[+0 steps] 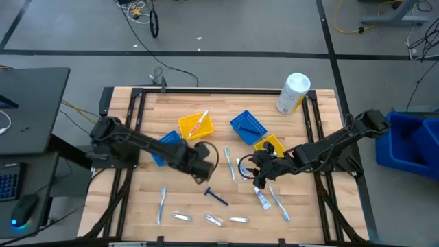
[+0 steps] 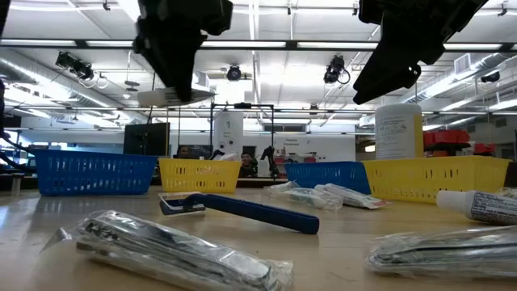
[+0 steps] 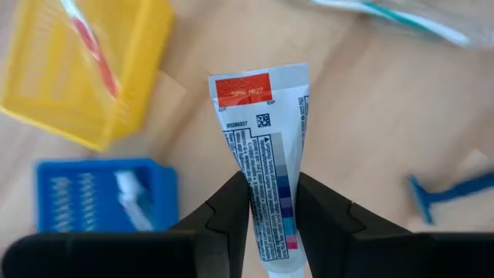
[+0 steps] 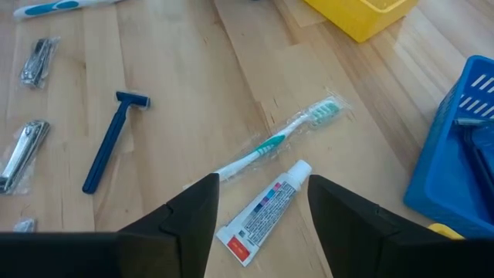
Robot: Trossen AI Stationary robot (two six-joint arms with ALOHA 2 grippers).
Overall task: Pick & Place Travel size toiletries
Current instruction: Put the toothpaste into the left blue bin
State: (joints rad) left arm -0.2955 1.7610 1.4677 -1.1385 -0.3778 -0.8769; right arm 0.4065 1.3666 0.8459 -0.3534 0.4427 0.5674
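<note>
Only left wrist view shows left gripper (image 3: pixel 272 208) pinching toothpaste tube (image 3: pixel 262 154).

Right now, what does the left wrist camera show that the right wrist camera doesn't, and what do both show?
Only the left wrist view shows the left gripper shut on a toothpaste tube, beside a yellow bin holding a red toothbrush.

Only the right wrist view shows the open right gripper above a tube lying on the table, beside a wrapped toothbrush and nail clippers.

Both show the blue razor.
</note>
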